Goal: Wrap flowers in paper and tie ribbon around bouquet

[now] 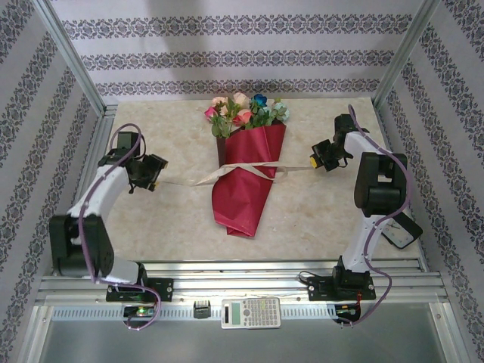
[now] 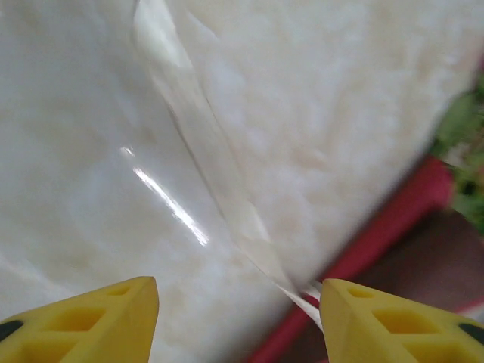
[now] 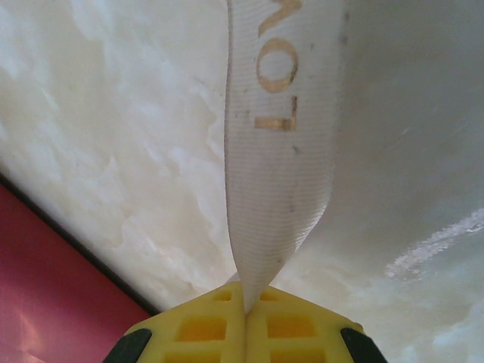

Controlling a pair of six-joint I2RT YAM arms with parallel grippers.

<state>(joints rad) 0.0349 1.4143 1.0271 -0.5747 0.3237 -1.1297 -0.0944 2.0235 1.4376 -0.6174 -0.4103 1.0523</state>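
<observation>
The bouquet lies mid-table, a red paper (image 1: 243, 189) cone with pink, peach and blue flowers (image 1: 246, 112) at its far end. A cream ribbon (image 1: 243, 167) crosses the cone and trails out to both sides. My left gripper (image 1: 155, 179) is at the ribbon's left end, open. In the left wrist view its yellow fingers (image 2: 113, 318) stand wide apart, gripper (image 2: 238, 287), and the ribbon (image 2: 227, 197) runs loose past the right finger beside the paper's edge (image 2: 393, 219). My right gripper (image 1: 313, 161) (image 3: 246, 302) is shut on the ribbon (image 3: 280, 151), which carries gold lettering.
The marble table (image 1: 151, 227) is bounded by wallpapered walls and metal frame posts (image 1: 76, 60). A calculator (image 1: 250, 311) and a small black part (image 1: 201, 308) sit on the rail in front of the arm bases. Red paper (image 3: 45, 295) shows at the right wrist view's lower left.
</observation>
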